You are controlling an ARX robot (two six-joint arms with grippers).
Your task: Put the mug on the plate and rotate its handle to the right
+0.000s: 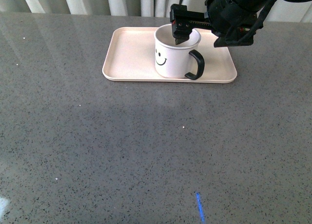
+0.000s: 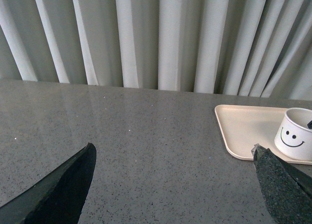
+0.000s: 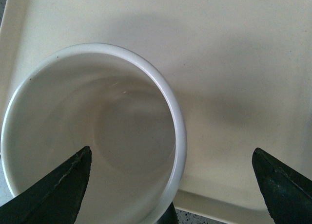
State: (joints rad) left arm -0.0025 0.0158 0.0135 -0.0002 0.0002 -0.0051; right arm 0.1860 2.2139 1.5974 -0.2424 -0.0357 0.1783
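1. Starting at the right gripper (image 1: 181,35): it sits over the mug's rim, jaws apart and clamped on nothing. In the right wrist view one finger (image 3: 58,190) hangs over the mug's inside and the other is outside over the plate, so they straddle the mug's wall.
2. Mug (image 1: 170,61) stands upright on the plate (image 1: 129,56), close to the plate's front edge and right of its middle. The smiley faces left, angled toward the front edge.
3. Handle (image 1: 197,63) points toward the plate's right edge, angled slightly toward the front edge.
4. Key relation: the mug is directly under the right gripper, its axis vertical. The handle comes off the side toward the plate's right edge, below the jaws and clear of them.
5. Left gripper (image 2: 173,153): jaws apart, empty, over bare table (image 2: 146,136). The mug shows well away from it, so the right arm is far nearer.
6. Judgement: placing looks done and the handle is about right. Likely remaining: a small twist if the angle needs squaring, then a straight lift out. Risk: an inner finger catching the rim and tipping the mug.
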